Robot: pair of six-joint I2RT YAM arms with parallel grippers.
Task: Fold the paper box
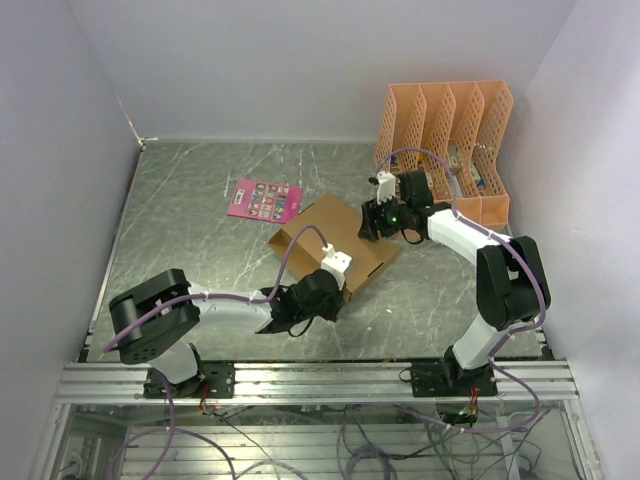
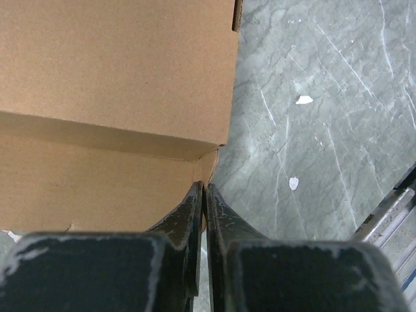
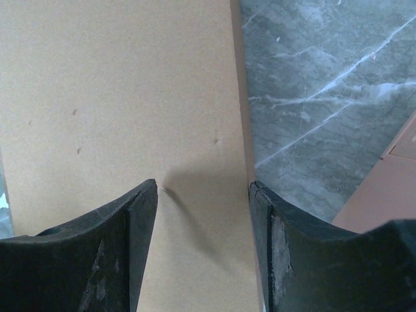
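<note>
pinching paper box (image 1: 335, 232) corner in left claw (image 2: 203, 190), right claw (image 3: 203, 186) parted over it

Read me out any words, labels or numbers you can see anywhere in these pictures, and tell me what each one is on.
No text can be read.
The pink card: small printed tiles, too small to read.
The paper box: plain brown, no print showing.
The orange file organizer: no label; the things inside are too small to read.
</note>
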